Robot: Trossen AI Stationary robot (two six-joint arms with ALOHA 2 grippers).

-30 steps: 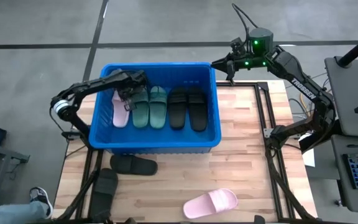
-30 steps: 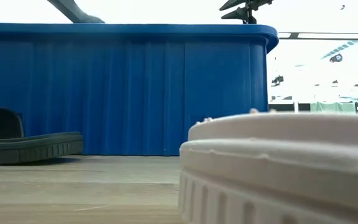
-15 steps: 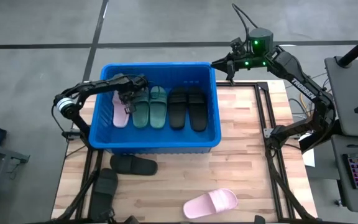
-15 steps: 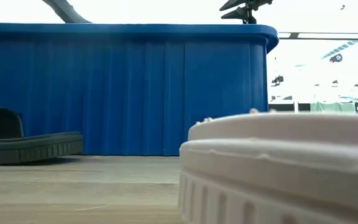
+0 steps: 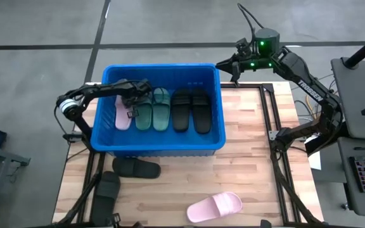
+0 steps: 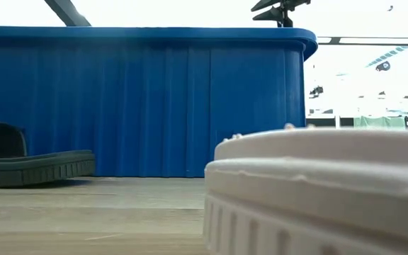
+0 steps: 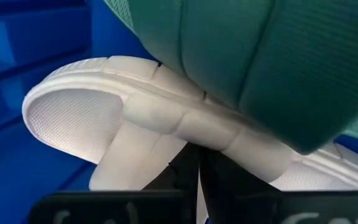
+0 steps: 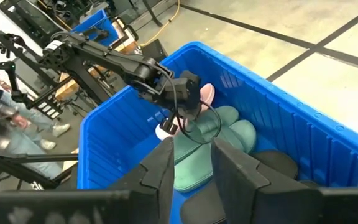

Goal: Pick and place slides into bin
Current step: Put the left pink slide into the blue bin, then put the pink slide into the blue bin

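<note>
Near edge of worktop (image 5: 246, 171): pink slide (image 5: 215, 206) at 6 o'clock, long axis 3-to-9, about midway between arms. Left claw (image 5: 132, 105) pinched shut, empty, inside bin (image 5: 159, 147) at 10. Right claw (image 5: 223, 64) narrow, empty, hovering beyond bin corner at 1.

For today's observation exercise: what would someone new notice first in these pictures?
The big blue bin at the table's far side, with one pink, two green and two black slides lined up inside. The left hand reaches in over the pink slide. Near the front edge lie another pink slide and two black ones.
</note>
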